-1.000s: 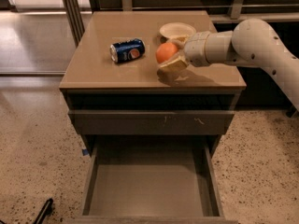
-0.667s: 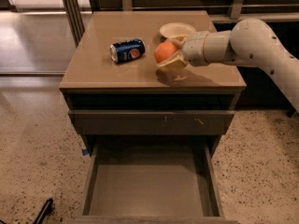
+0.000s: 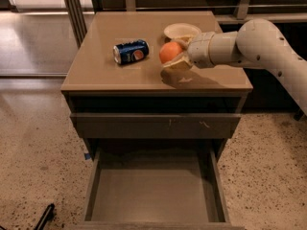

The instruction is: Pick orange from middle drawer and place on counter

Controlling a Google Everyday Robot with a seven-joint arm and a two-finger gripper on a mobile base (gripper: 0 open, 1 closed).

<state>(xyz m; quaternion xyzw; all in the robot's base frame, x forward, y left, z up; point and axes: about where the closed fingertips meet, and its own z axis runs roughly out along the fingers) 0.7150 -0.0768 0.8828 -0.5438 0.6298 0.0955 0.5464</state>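
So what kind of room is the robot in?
Probably an office break room or test kitchen: a drawer cabinet with a tan counter, a speckled floor and a soda can. The gripper is releasing the orange at the counter.

Light: dim, warm; pale glare on floor point(image 3: 33, 37) left of the desk point(image 3: 105, 73);
Shadow: dark patch on desk beneath gripper point(image 3: 178, 56), which releases orange point(image 3: 170, 52) at desk's right half

Glossy counter point(image 3: 105, 71); smooth orange point(image 3: 169, 52) by matt claw point(image 3: 176, 54); can point(image 3: 131, 51) shiny, perhaps metal.
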